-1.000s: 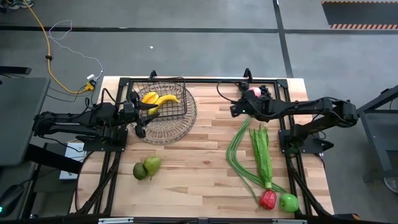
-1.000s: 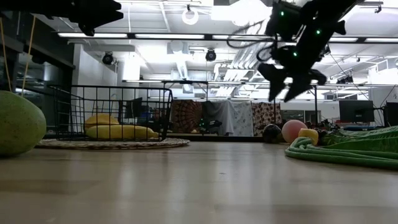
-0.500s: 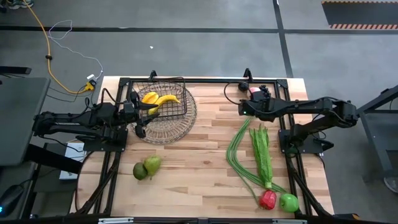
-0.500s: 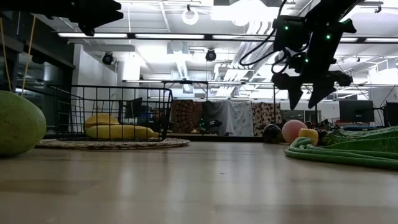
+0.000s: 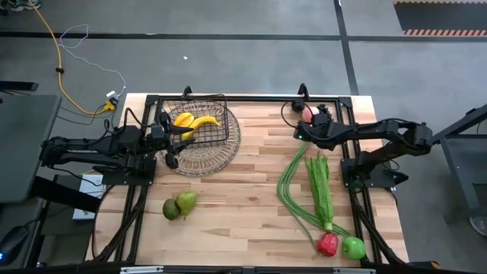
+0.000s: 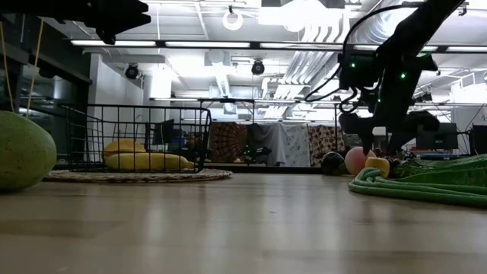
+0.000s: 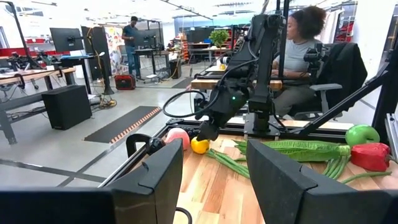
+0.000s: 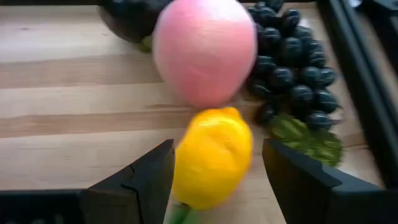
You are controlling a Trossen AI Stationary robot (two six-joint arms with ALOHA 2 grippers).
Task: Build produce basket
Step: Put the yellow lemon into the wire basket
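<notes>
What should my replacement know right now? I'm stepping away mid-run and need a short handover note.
Right pincer: open, coming down just above the lemon, not yet closed; peach and grapes lie just beyond it.
Left pincer: open, empty, waiting at the basket's edge.
Done: banana is in the basket.
Left: lemon, peach, grapes, pears, green beans, leafy greens, red pepper, green apple.

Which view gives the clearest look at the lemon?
The right wrist view: the lemon fills the frame between the open right hand fingers, beside the peach. The left wrist view shows it small and distant; the low view shows a yellow patch; the high view hides it.
</notes>
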